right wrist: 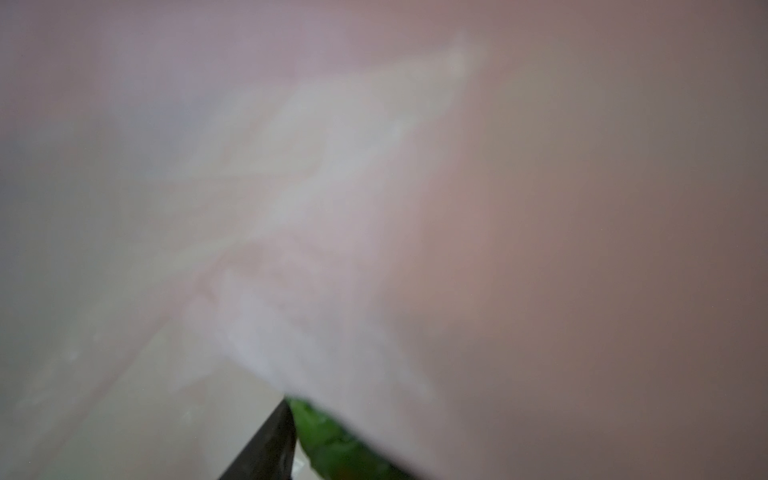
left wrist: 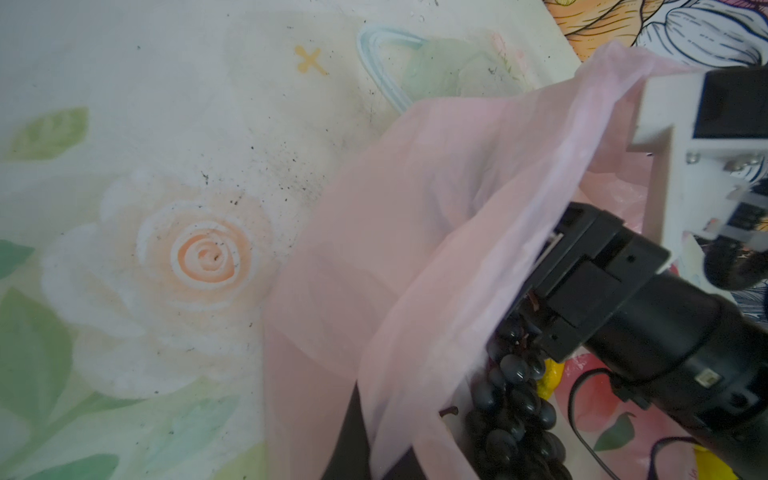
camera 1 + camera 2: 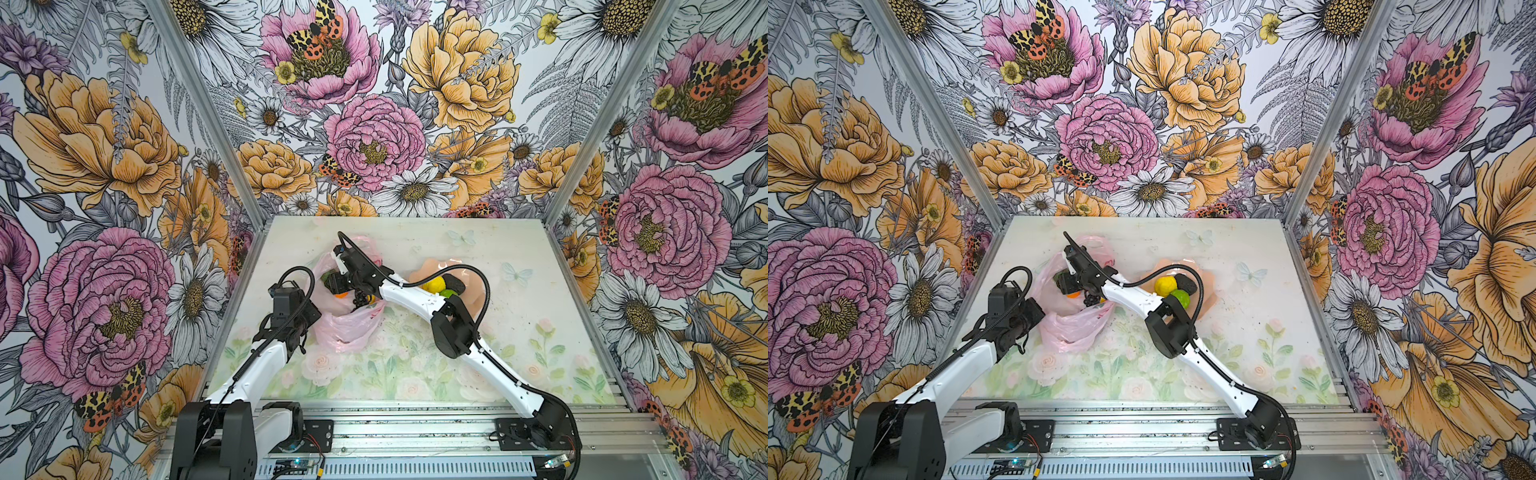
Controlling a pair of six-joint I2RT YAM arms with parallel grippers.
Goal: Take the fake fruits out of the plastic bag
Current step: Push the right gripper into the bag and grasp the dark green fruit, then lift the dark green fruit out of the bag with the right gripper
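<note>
Pink crinkly plastic bag [image 3: 345, 332]; glossy beaded grape bunch [image 2: 511, 399] inside.

**No writing is showing clearly enough to read**

No word, brand or number is coming out clearly in any view. In the left wrist view the table mat [image 2: 249, 104] is carrying one small yellow cross [image 2: 308, 61], a printed mark like an X, near a pale blue arc. The plastic bag [image 2: 415, 208] is showing red and green fruit prints, but no letters are appearing among them. A tiny sticker [image 2: 707, 377] is sitting on the black wrist of the right arm [image 2: 648, 332], and it is staying too small to read. The right wrist view is giving only blur.
</note>
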